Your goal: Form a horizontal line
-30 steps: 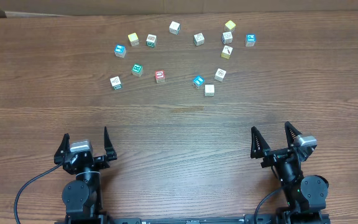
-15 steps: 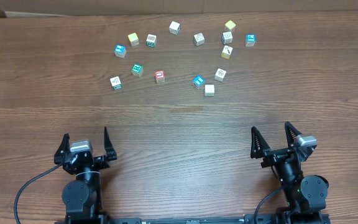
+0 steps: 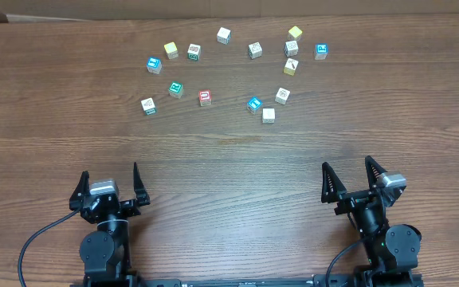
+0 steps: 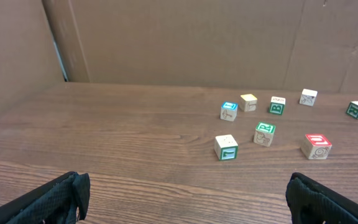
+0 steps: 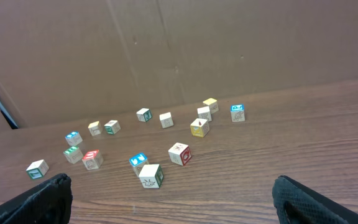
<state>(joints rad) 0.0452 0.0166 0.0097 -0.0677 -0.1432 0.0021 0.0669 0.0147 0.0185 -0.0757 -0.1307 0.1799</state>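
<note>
Several small wooden cubes lie loose and apart across the far half of the table; a horizontal line shows at the table's far edge. Among them are a white-green cube, a teal cube, a red cube and a yellow cube. My left gripper stands open near the front edge, well short of the cubes. My right gripper is open too, with bare wood between its fingers.
More cubes sit to the right: a blue one, a white one, a yellow one and another blue one. A brown cardboard wall closes off the table's far edge.
</note>
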